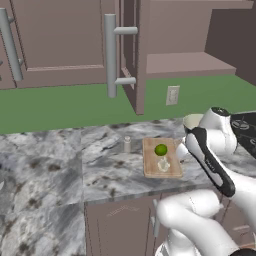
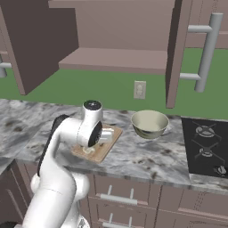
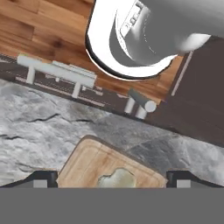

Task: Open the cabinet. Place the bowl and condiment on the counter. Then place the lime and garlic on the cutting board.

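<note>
1. Directly beneath the wide-spread, empty two-finger gripper (image 3: 112, 177), the whitish pointed garlic bulb (image 3: 116, 179) rests on the tan wooden cutting board (image 1: 152, 167).
2. Beside it sits the round green lime (image 1: 161, 149).
3. Farther off on the marble counter (image 1: 60, 165) stand the grey shaker (image 1: 127, 144) and cream-lined bowl (image 2: 149, 124).
4. Behind, the mauve-brown cabinet (image 1: 190, 62) stands open, its shelf bare.

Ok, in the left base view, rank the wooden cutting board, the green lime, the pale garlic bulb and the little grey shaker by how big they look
Largest to smallest:
1. Flat tan wooden cutting board
2. Round bright green lime and whitish translucent garlic bulb, both on the board, look about alike, so no ranking between them.
3. Small pale grey cylindrical shaker, on the marble counter, looks slimmest.
</note>
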